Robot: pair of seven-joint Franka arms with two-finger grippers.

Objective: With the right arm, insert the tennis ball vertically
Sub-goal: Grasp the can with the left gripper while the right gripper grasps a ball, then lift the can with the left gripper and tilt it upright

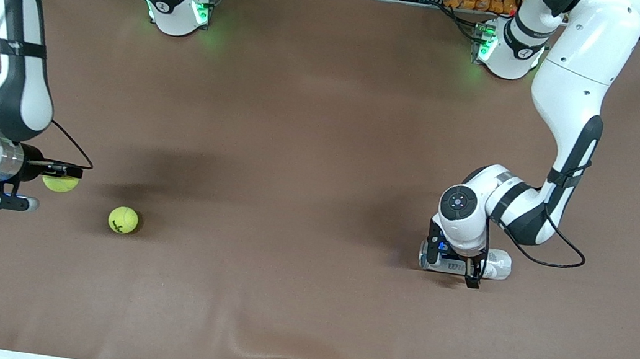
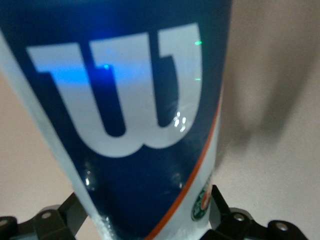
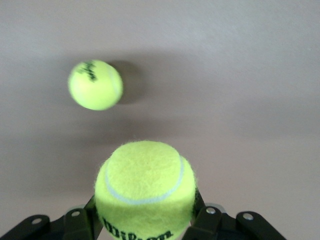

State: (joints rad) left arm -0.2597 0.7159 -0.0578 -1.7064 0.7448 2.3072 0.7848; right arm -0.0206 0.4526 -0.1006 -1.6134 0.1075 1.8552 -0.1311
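Brown matting covers the whole counter (image 1: 325, 143), and I see wide bare room through its middle, with the near edge showing a slight ripple at the centre and both arm bases standing along the top edge. My right arm (image 1: 6, 91) comes down at its own end of the counter, forearm bent level and wrist turned down, so the right tool (image 1: 69, 172) points nearly straight down at the mat while up in the air. Its fingers are closed on a tennis ball (image 1: 60, 183); in the right wrist view that ball (image 3: 145, 192) sits squeezed between the two pads, Wilson lettering facing the camera. A second tennis ball (image 1: 123, 219) lies loose on the mat, just beside the held one toward the middle of the counter, apart from the tool; the wrist view shows it (image 3: 95, 85) with a dark scribble on it. Well apart, toward the left arm's end, a ball can (image 1: 465, 261) lies on its side, white and blue with a large W (image 2: 125, 95). My left arm (image 1: 567, 114) folds down over it, and the left tool (image 1: 456, 267) straddles the can with its jaws spread as wide as they go.
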